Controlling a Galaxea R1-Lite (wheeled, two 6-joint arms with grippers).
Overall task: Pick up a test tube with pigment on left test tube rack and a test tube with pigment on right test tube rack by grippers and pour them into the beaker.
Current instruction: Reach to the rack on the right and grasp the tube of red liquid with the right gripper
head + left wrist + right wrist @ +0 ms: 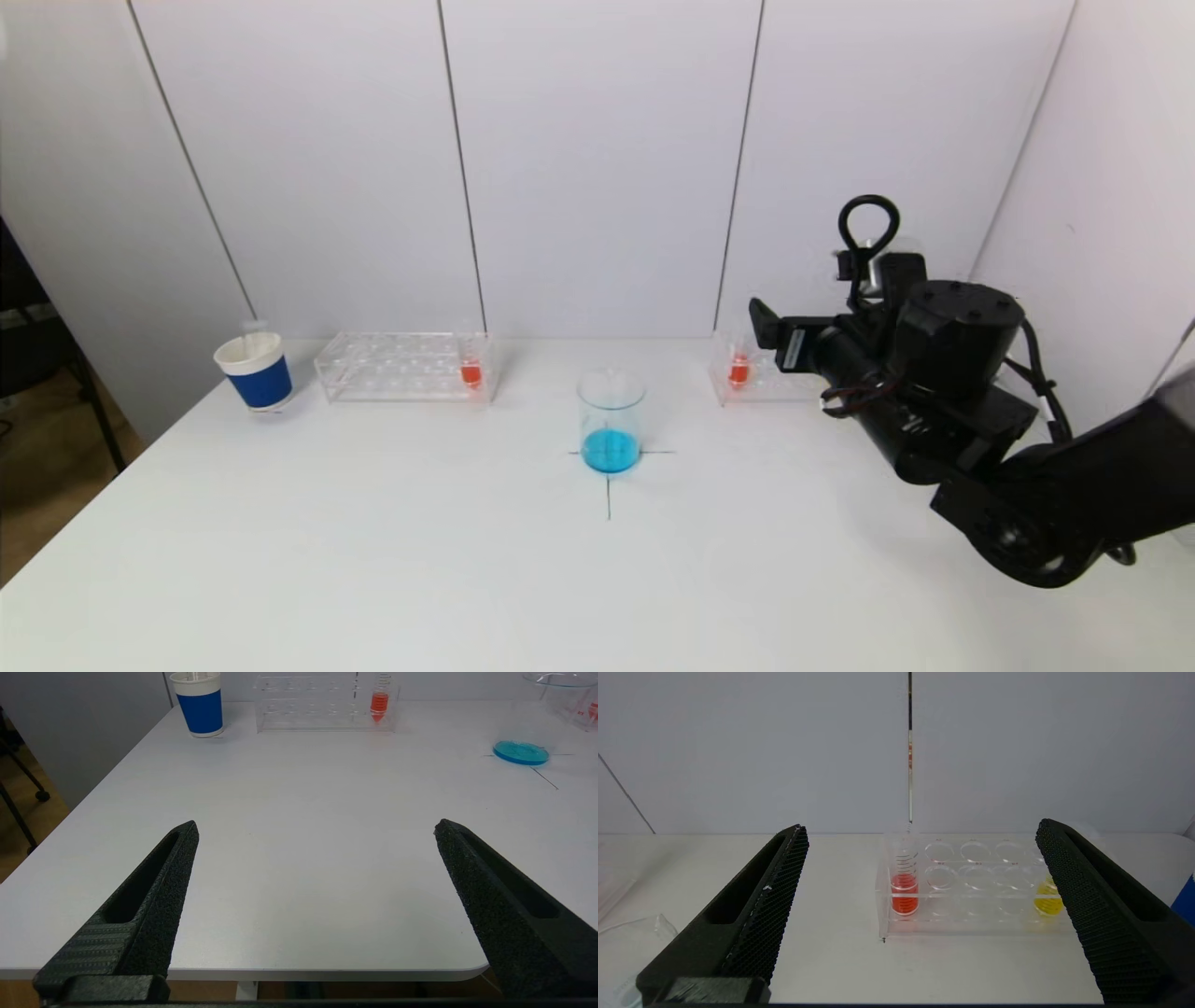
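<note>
Right end effector [920, 830] spread, facing right test tube rack [971, 891]

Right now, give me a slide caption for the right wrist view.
Open right hand faces the clear plastic rack holding an orange-filled test tube and a yellow-filled tube.

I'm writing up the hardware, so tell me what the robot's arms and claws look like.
The right arm is matte black, built of chunky cylindrical joints, with a looped black cable above its wrist and thin wires along its side. Both the right claw and left claw have two long black tapered fingers with a fine textured grid surface and slotted backs.
</note>
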